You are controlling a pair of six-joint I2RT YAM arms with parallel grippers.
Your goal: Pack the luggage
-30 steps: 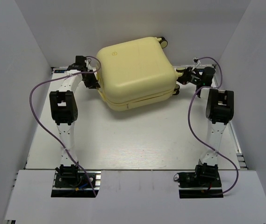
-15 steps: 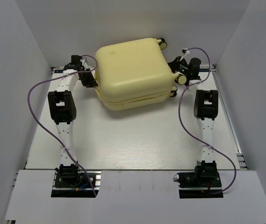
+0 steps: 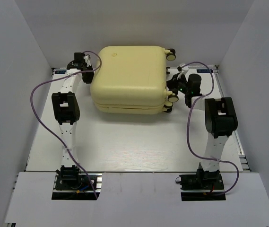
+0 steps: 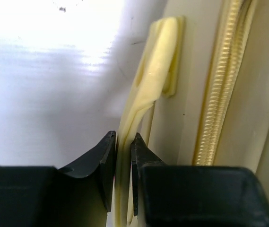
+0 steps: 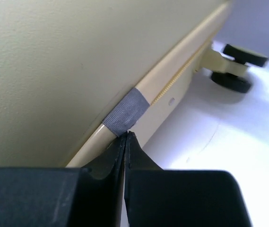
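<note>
Luggage (image 3: 127, 71) shut, inside hidden — handle (image 4: 149, 78) (lower end) cut off.

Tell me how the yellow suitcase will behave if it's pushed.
The luggage likely slides as one stiff block: its shell looks hard and closed. Lying flat with its wheels sticking out sideways, it probably won't roll. The thin handle pinched by the left gripper looks bendy and may flex first.
</note>
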